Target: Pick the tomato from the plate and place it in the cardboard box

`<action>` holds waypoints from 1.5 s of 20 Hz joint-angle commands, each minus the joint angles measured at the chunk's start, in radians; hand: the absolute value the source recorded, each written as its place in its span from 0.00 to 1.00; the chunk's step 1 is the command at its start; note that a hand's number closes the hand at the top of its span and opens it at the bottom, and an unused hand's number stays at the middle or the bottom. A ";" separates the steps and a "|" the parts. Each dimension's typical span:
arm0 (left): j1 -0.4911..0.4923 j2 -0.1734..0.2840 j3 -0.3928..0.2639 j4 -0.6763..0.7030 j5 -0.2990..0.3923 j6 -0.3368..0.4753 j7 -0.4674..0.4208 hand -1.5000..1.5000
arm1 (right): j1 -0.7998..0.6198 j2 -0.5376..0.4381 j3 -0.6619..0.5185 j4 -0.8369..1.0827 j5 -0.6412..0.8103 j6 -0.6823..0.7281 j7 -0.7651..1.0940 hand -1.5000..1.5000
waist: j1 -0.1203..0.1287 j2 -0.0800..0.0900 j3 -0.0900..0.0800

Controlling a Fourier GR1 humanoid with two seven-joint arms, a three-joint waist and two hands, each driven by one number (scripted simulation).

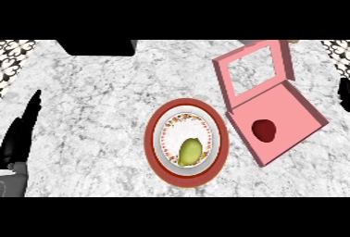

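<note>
The red tomato (pixel 265 129) lies inside the pink cardboard box (pixel 294 109) at the right, whose windowed lid (pixel 254 69) stands open toward the back. The red-rimmed plate (pixel 153 139) sits mid-counter and bears a yellow-green fruit (pixel 190 151). My left hand (pixel 21 132) rests at the left edge, fingers straight and pointing up, holding nothing. Only a thin straight sliver of my right hand (pixel 344 95) shows at the right edge, apart from the box and off the tomato.
A dark block (pixel 96 46) stands at the counter's back left. Patterned tiles (pixel 15 58) show in the far corners. Bare marble counter (pixel 89 106) lies between my left hand and the plate.
</note>
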 commanded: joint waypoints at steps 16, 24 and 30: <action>-0.056 0.002 0.024 0.075 -0.021 -0.004 -0.029 0.50 | -0.508 0.327 0.140 0.756 0.246 -0.188 0.090 0.00 | 0.005 0.004 0.001; -0.045 0.022 0.055 0.055 0.015 -0.052 -0.026 0.50 | -0.564 0.366 0.045 1.041 0.200 -0.280 -0.180 0.00 | 0.003 0.005 0.001; 0.019 -0.024 0.013 -0.022 -0.013 -0.031 -0.002 0.50 | -0.554 0.350 -0.037 0.949 0.120 -0.340 -0.291 0.00 | -0.004 -0.002 0.002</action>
